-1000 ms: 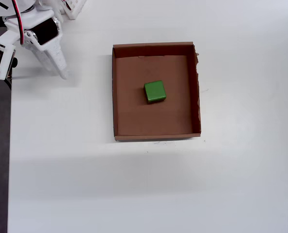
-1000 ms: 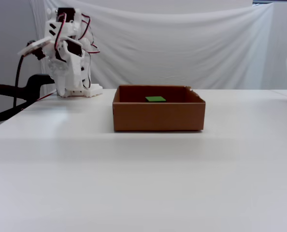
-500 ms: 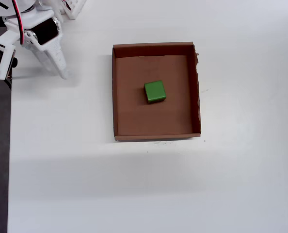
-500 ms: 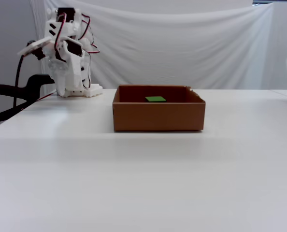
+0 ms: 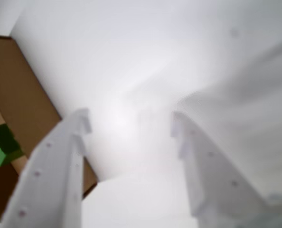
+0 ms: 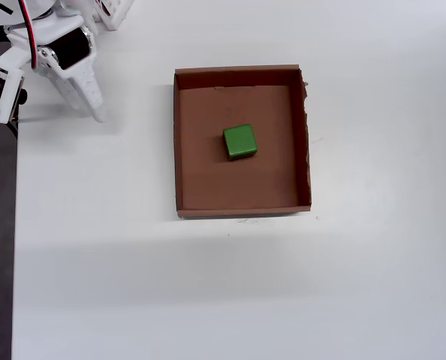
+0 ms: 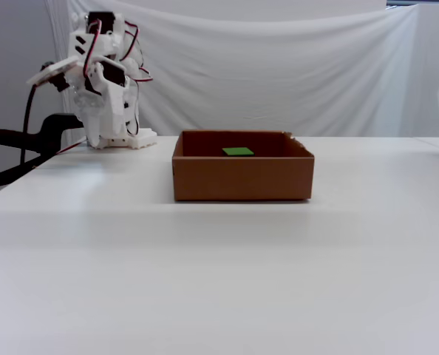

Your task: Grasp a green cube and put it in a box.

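Observation:
The green cube [image 6: 239,142] lies on the floor of the brown cardboard box [image 6: 242,73], a little above its middle in the overhead view. The fixed view shows only the cube's top [image 7: 239,151] over the box's front wall [image 7: 242,179]. My white gripper [image 6: 95,112] hangs over the bare table at the far left, well apart from the box, folded back near the arm's base [image 7: 94,140]. In the wrist view the gripper [image 5: 130,118] is open with nothing between its fingers; the box [image 5: 22,95] and cube [image 5: 3,145] show at the left edge.
The arm's white base [image 7: 127,139] with red and black wires stands at the table's back left. The table's left edge [image 6: 14,225] runs just beside the gripper. A white cloth backdrop [image 7: 278,66] hangs behind the table.

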